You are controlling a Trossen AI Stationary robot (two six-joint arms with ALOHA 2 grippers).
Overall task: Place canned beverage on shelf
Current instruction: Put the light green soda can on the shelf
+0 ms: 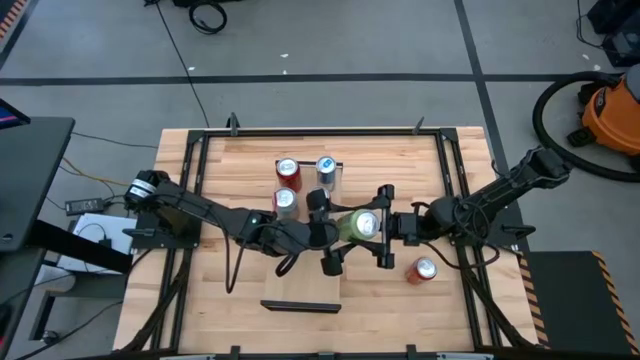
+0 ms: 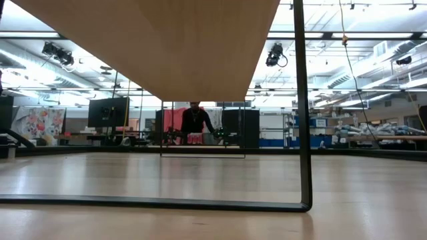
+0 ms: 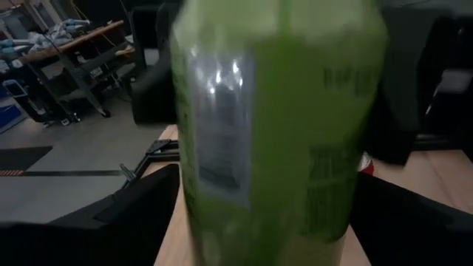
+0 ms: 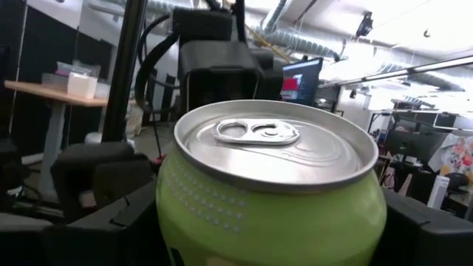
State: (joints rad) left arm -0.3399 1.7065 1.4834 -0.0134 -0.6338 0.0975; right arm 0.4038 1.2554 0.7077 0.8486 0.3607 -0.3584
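green can (image 1: pixel 359 225) upright, long axis vertical, pull-tab top up | my right gripper (image 1: pixel 383 226) grasps it | my left gripper (image 1: pixel 326 231) beside it, fingers spread, released

Green can (image 1: pixel 361 224) — upright, silver top with pull tab facing up — is held up above mid-table. The shelf (image 1: pixel 301 290) — a light-wood board, dark strip at its near end — stands mid-table, partly under the grippers.
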